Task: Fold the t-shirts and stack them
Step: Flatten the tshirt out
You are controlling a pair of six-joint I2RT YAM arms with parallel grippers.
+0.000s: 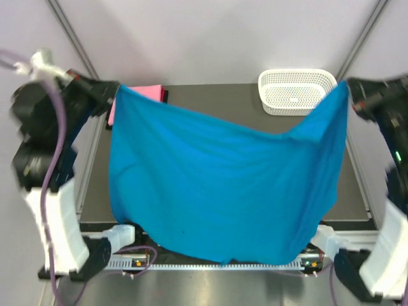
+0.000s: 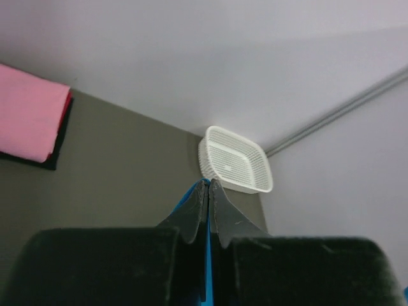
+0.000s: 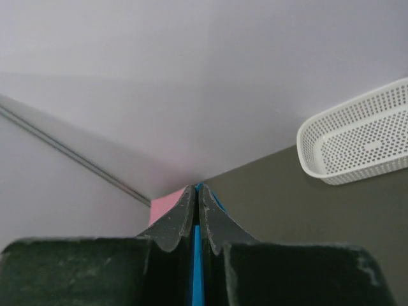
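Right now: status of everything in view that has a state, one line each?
blue fabric t-shirt: unfolded, held up, spread between both grippers, top edge sagging in the middle
left gripper: shut on one top corner of the shirt
right gripper: shut on the other top corner
pink folded garment: folded, lying flat, far left
white perforated plastic basket: upright, far right, nothing visible inside

Blue t-shirt aloft; pink t-shirt folded
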